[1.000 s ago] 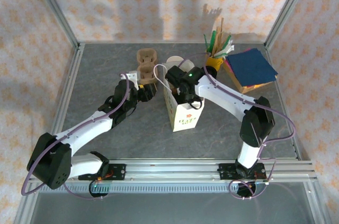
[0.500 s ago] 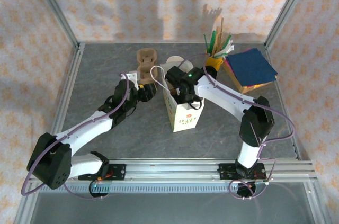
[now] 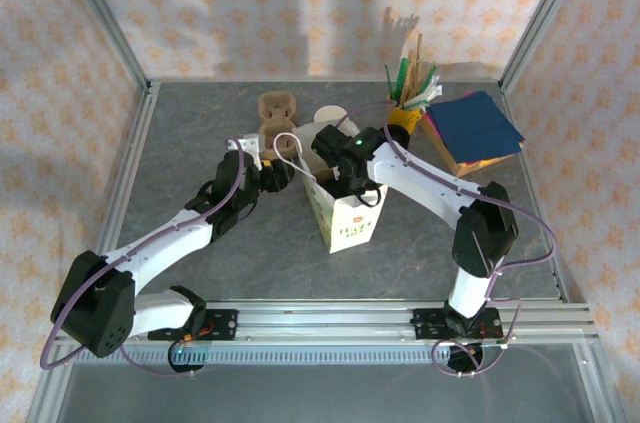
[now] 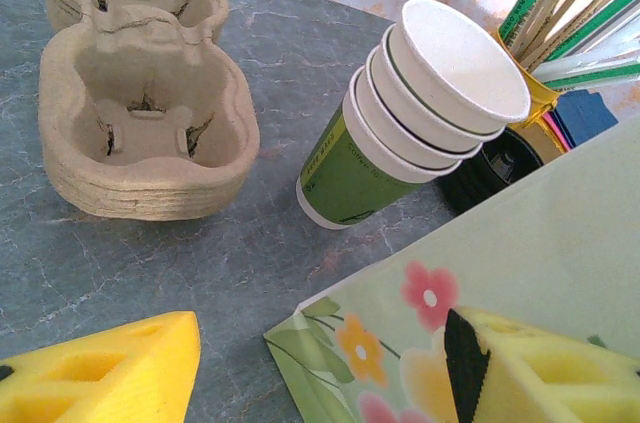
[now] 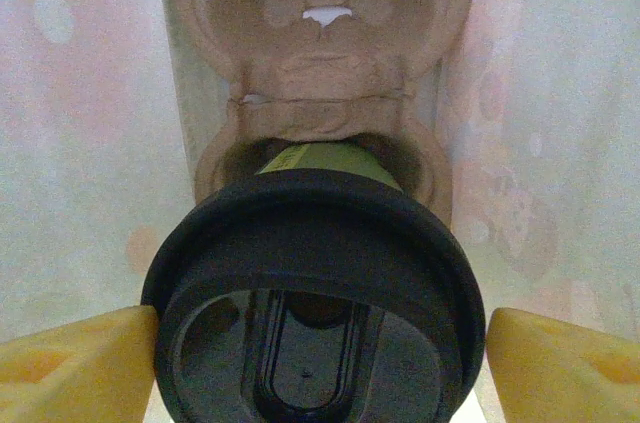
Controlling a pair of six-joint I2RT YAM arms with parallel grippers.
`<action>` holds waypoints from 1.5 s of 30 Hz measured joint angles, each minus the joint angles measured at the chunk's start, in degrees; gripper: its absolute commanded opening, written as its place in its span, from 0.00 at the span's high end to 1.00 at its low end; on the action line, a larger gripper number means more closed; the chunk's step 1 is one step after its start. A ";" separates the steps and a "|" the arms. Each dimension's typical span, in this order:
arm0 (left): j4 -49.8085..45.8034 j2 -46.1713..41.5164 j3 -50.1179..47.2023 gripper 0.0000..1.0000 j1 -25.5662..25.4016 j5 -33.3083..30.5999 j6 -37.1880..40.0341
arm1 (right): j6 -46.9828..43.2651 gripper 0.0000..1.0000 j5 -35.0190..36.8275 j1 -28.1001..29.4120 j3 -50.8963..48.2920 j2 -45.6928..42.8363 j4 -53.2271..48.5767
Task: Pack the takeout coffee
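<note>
While the paper bag (image 3: 345, 223) stands centre, one takeout coffee (image 5: 315, 273) sits inside in a pulp tray (image 5: 320, 23), right gripper (image 5: 320, 363) spread beside its lid. Left gripper (image 4: 320, 343) open astride the bag's corner. Beyond: four stacked cups (image 4: 400, 123), one carrier stack (image 4: 140, 133).

Heads up: your takeout coffee (image 5: 315, 243) has a glossy black plastic lid over a smooth paper cup. The carrier (image 5: 320, 53) under it is rough, fibrous pulp. The bag (image 4: 540, 243) is matt paper, and the table (image 4: 250, 243) looks like matt grey stone.
</note>
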 measured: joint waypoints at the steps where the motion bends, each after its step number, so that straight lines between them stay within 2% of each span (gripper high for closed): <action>1: 0.00 0.00 -0.02 0.32 0.00 -0.02 -0.02 | 0.02 0.16 0.00 0.00 0.00 0.00 0.00; 45: -0.22 -0.48 -0.35 0.32 0.00 -0.98 0.00 | 0.02 0.15 0.04 0.00 3.85 -0.20 -0.46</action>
